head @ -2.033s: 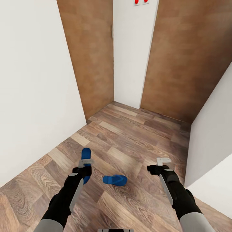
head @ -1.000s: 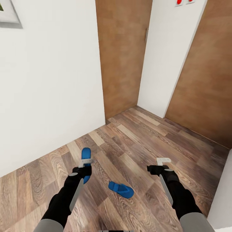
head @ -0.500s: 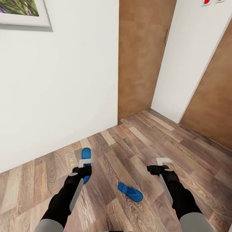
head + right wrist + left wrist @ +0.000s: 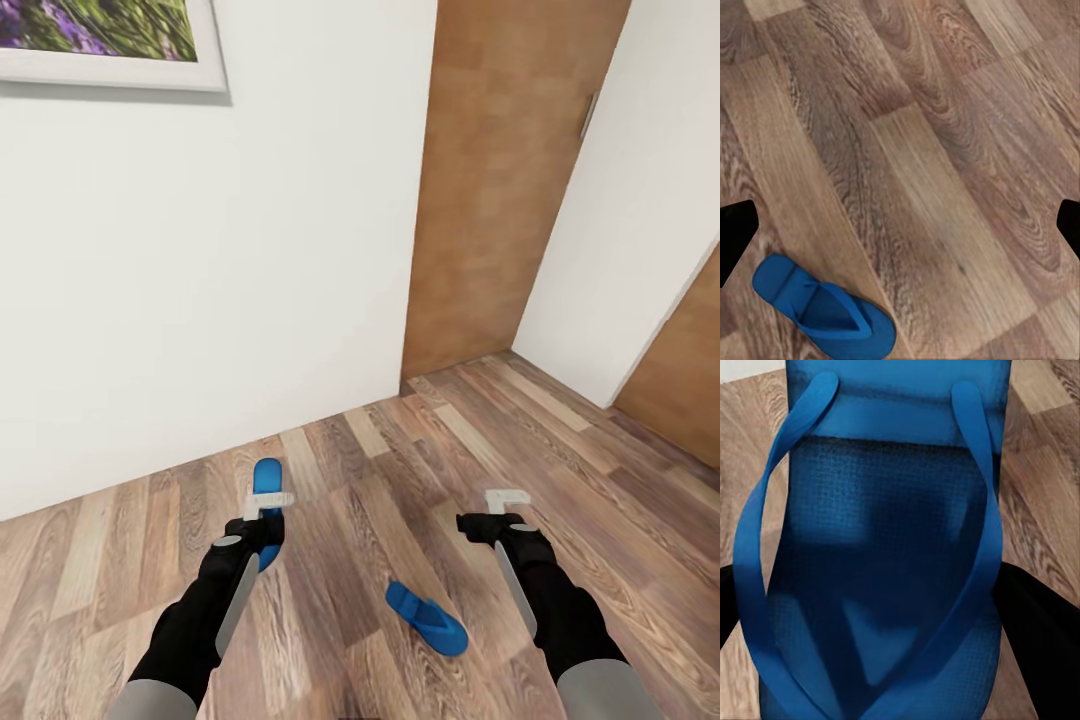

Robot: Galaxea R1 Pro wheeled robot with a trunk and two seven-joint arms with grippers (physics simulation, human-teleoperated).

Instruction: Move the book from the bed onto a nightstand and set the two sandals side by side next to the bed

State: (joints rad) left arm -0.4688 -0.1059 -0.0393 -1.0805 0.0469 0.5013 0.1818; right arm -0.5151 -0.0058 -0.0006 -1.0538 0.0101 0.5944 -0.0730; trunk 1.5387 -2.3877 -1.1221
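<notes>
One bright blue sandal (image 4: pixel 266 479) is held above the wood-plank floor by my left gripper (image 4: pixel 266 502), which is shut on it. In the left wrist view this sandal (image 4: pixel 885 547) lies strap side up between the dark fingers (image 4: pixel 1039 630). The second sandal (image 4: pixel 428 618) lies flat on the floor between my two arms, nearer the right one. It also appears in the right wrist view as a blue sandal (image 4: pixel 821 311) below my right gripper (image 4: pixel 900 225). My right gripper (image 4: pixel 505 500) is open and holds nothing. The bed, book and nightstand are out of view.
A white wall (image 4: pixel 200 300) with a framed picture (image 4: pixel 100 40) stands close ahead on the left. A brown wooden door (image 4: pixel 500 190) fills the corner beyond, and a second brown panel (image 4: pixel 685 380) shows at the right edge. Plank floor (image 4: pixel 560 450) extends to the right.
The whole view has swung left: the doors slid right and the picture came into sight. The floor sandal drifted right and lower in view. Both arms keep their pose.
</notes>
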